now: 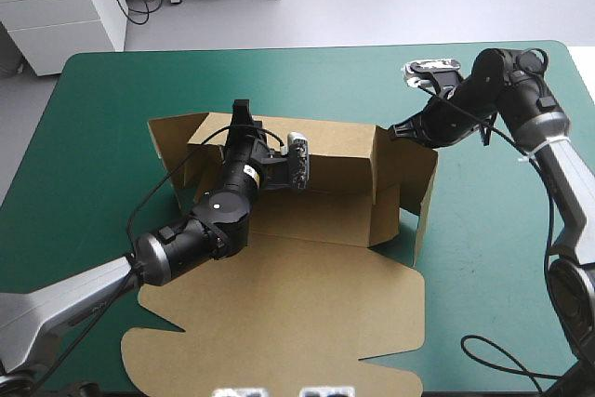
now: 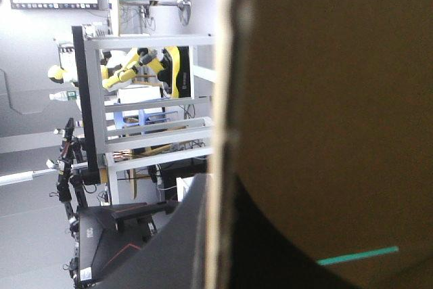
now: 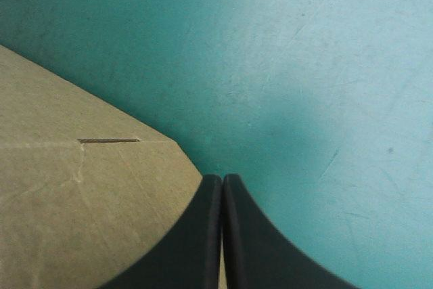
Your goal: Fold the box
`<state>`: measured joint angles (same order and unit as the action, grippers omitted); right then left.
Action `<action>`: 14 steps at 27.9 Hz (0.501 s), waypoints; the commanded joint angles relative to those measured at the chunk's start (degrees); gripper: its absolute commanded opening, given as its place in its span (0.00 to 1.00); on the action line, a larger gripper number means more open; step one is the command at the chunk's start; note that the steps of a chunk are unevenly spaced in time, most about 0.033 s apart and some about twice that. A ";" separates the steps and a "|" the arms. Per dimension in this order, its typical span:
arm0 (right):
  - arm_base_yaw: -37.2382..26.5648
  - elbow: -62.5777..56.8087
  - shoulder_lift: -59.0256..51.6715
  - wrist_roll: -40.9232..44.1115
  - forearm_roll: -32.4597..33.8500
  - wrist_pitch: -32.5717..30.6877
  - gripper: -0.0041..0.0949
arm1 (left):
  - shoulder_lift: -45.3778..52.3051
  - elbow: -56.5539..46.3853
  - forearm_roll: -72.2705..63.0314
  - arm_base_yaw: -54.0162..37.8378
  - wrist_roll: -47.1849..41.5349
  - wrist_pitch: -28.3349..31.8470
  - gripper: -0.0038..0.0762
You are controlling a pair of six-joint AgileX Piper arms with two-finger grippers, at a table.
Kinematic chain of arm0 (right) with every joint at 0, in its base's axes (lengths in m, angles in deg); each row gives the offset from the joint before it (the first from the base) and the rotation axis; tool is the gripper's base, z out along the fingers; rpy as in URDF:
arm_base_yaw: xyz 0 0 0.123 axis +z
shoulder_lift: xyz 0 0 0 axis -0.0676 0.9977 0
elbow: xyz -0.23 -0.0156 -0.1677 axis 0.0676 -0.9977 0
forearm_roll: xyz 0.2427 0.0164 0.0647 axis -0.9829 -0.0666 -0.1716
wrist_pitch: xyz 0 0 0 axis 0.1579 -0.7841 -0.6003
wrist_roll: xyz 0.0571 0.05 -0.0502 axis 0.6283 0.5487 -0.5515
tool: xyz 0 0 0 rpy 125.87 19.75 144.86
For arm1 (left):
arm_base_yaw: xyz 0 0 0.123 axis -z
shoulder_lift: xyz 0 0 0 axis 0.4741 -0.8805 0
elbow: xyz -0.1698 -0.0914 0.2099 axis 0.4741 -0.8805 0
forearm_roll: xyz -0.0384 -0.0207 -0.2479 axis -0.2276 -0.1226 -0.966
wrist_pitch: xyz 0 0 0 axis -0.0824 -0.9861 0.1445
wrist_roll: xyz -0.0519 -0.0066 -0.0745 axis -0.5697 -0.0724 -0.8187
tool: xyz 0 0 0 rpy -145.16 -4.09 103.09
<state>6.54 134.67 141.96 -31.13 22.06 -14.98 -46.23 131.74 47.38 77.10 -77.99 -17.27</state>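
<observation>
The teal-green bench (image 1: 483, 258) carries the brown box (image 1: 307, 313) at its middle. The box is a half-raised tray: back and side walls stand, and the wide lid panel lies flat toward the near edge. The left arm (image 1: 84, 290) comes from the near left corner diagonally over the lid, elbow bent and forearm rising to the back wall. The left hand (image 1: 244, 120) is clamped on that wall's top edge. The right arm (image 1: 558, 165) arches in from the right edge, wrist bent toward the box. The right hand (image 1: 400, 128) is at the right wall's upper far corner beside a rounded flap, its black fingers (image 3: 257, 248) pressed together to a point.
</observation>
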 commanded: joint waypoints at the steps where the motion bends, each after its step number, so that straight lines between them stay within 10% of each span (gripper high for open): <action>1: -0.11 0.44 -3.09 -2.00 -5.36 -0.55 0.02 | 2.35 1.82 -0.23 0.11 1.79 -3.43 0.07; 14: -0.11 -0.29 -7.41 -3.65 -8.22 -0.55 0.02 | -0.31 3.77 -0.53 0.11 1.79 -6.22 0.07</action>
<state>6.54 133.39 138.64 -34.05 14.01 -14.98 -47.42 132.49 45.37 77.10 -75.75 -20.49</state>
